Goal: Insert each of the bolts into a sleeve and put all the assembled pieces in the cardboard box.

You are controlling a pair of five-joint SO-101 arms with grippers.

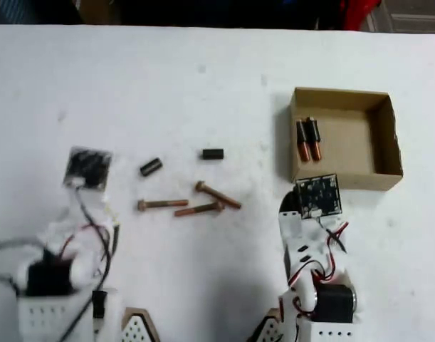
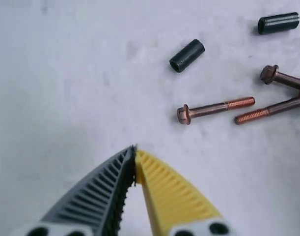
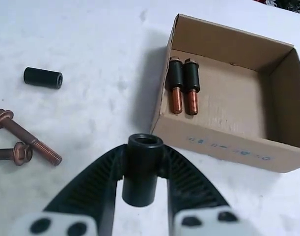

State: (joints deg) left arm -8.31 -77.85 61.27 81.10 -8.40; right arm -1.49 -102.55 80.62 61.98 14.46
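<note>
Sleeve (image 3: 141, 184) upright, pinched in right gripper (image 3: 143, 156) beside cardboard box (image 3: 223, 146), left gripper (image 2: 135, 153) pressed together

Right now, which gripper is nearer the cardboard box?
Right. The right gripper, holding a sleeve, sits just outside the cardboard box; left gripper is to the left of the loose bolts.

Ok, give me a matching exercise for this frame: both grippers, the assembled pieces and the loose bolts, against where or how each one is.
Things:
1. right gripper
2. left gripper
3. assembled pieces
4. three bolts

Place or state:
A. lying loose on the table
B. shut on a black sleeve
C. inside the cardboard box
D. shut, nothing between the fingers

Pairs: 1-B, 2-D, 3-C, 4-A.
</note>
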